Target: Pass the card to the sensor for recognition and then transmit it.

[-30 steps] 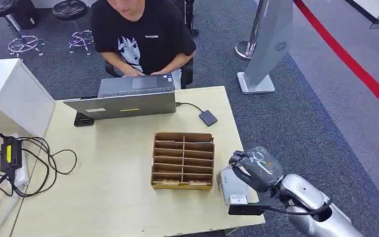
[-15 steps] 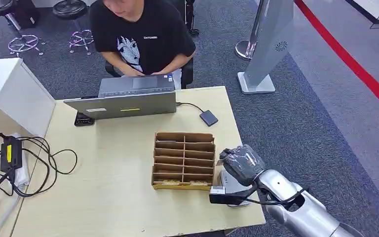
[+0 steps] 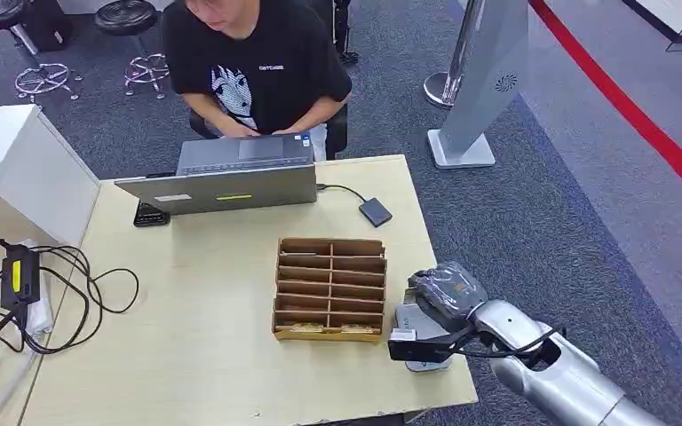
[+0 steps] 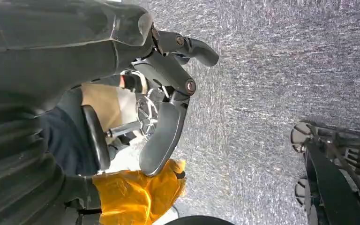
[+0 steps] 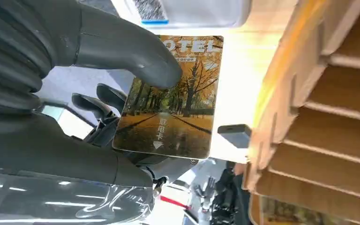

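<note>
Change: since the frame a second ago, right hand has drawn in toward the tray, dipping left at the half-second mark and now settling a little back to the right; it hangs over the grey sensor near the table's front right corner.
Right hand grip: thumb pressed on the face of the card, darker fingers behind it; the card is pinched.
Left hand: fingers loosely spread with nothing between them, seen against grey carpet.
Surroundings: cardboard divider tray stands just left of the right hand, close beside it and the card (its wall glows at the card's side in the wrist view); a small dark box on a cable lies further back; a laptop at the far edge, a person seated behind it; black cables on the left of the table.
Card heading: long axis runs from the hand's palm outward toward the table top, face turned to the wrist camera.
Card looks: glossy, an autumn avenue of yellow trees, "OTEL" lettering at one end, white characters and a small arrow at the other.
</note>
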